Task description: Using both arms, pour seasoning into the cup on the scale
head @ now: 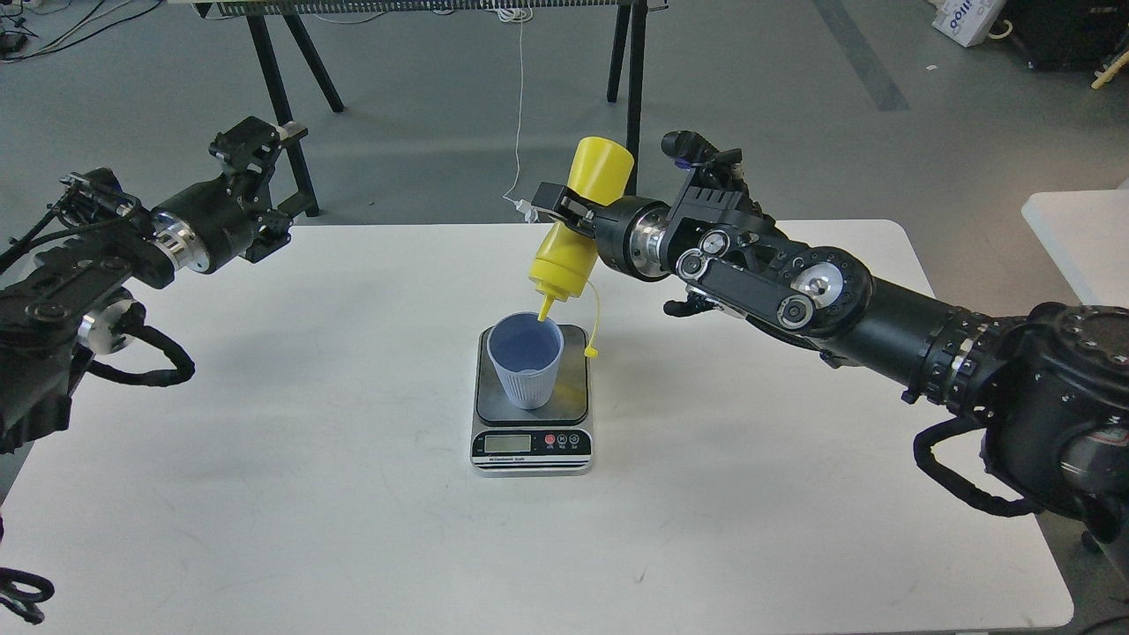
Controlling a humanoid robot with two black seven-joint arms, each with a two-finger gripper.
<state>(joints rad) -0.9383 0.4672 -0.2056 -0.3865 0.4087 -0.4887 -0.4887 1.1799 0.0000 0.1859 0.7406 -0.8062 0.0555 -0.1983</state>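
While the bottle hangs tipped over the cup, the scene reads as follows.

Count: one seasoning bottle (582, 220), one cup (527, 360), one scale (532, 401), two arms.
Seasoning bottle: yellow, upside down and tilted, nozzle pointing into the cup's mouth at its far rim; a small yellow cap (591, 352) dangles on a thin strap beside the cup.
Cup: light blue, ribbed, upright on the dark platform of the scale.
Scale: near the middle of the surface, silver front and display facing the near edge.
Right gripper (575, 210): closed around the middle of the seasoning bottle, holding it above the scale.
Left gripper (256, 145): raised past the far left corner, well apart from the cup, holding nothing; how wide it stands, I cannot tell.
Open room: broad bare stretches left, right and near side of the scale.
Surface (309, 494): white, rounded corners.
Room: grey floor, black trestle legs (295, 75) and a white cable (519, 106) beyond the far edge; another white table (1080, 238) at right.
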